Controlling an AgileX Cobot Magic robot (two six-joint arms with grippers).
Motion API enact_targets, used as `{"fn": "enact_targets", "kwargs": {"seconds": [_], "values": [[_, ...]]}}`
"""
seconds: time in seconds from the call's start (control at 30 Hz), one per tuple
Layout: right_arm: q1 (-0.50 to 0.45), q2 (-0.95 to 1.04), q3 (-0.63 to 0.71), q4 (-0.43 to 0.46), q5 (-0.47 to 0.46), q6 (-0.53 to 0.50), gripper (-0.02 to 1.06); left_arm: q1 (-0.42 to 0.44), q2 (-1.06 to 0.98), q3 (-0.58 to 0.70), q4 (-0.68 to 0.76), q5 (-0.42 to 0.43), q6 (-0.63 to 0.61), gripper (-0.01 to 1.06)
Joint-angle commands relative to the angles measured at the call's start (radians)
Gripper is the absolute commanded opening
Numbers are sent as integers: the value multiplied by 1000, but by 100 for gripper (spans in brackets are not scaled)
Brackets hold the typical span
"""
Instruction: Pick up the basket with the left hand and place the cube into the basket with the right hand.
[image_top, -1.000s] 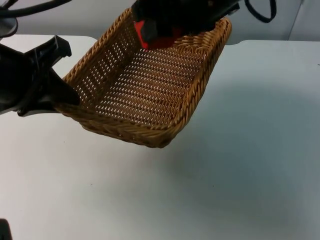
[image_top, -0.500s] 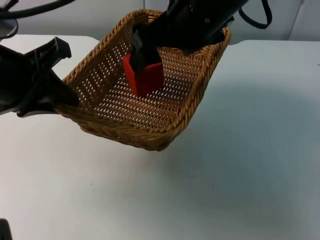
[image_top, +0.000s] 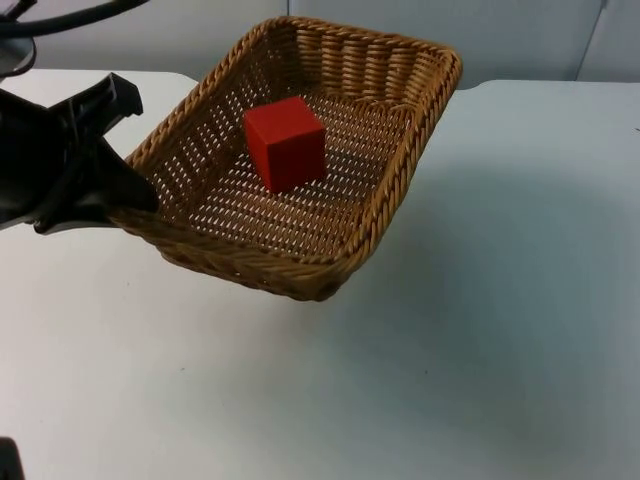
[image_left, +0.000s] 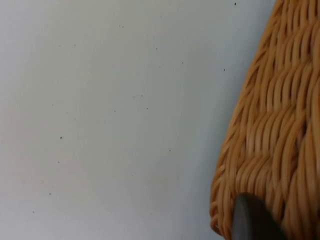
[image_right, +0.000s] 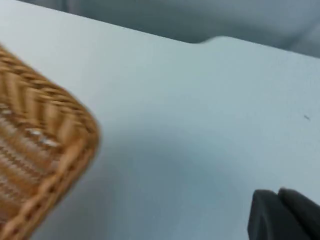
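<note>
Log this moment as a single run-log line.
left pincer: holding basket rim, lifted | cube: resting inside basket | right pincer: beside basket, over table

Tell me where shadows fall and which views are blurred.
Top view: sharp; the basket, held at its rim by the left gripper, casts a soft shadow on the table below and to its right, and the red cube stands crisp inside. Left wrist view: basket weave slightly soft, table even. Right wrist view: motion-blurred, basket corner smeared, faint shadow beside it.

Bright, even light; the basket (image_top: 300, 160) casts a soft shadow on the table (image_top: 480, 350); right wrist view blurred
</note>
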Motion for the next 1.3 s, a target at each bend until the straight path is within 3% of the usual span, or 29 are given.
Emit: {"fn": "enact_targets", "kwargs": {"seconds": [0.0,0.07,0.23,0.3,0.37,0.4,0.47,0.5,0.53,0.6,0.73,0.8,0.97,1.27], "values": [[-47,-57,22,-30,63,31,0,2,-14,-1,-22,34,-4,0],[-90,-91,51,-24,62,36,0,2,-14,-1,-22,34,-4,0],[-388,-363,356,120,-13,55,0,2,-14,-1,-22,34,-4,0],[-410,-395,392,134,-25,55,0,2,-14,-1,-22,34,-4,0],[-536,-525,521,210,-71,44,0,2,-14,-1,-22,34,-4,0],[-616,-646,622,300,-113,-28,0,2,-14,-1,-22,34,-4,0],[-643,-688,653,336,-126,-54,0,2,-14,-1,-22,34,-4,0],[-694,-763,702,404,-147,-147,0,2,-14,-1,-22,34,-4,0],[-752,-902,775,532,-149,-314,0,2,-14,-1,-22,34,-4,0],[-794,-1073,834,677,-83,-500,0,2,-14,-1,-22,34,-4,0],[-767,-1260,893,757,0,-541,0,2,-14,-1,-22,34,-4,0],[-722,-1326,907,748,-3,-541,0,2,-14,-1,-22,34,-4,0],[-667,-1342,903,718,10,-539,0,2,-14,-1,-22,34,-4,0],[-649,-1339,903,723,6,-539,0,2,-14,-1,-22,34,-4,0]]}}
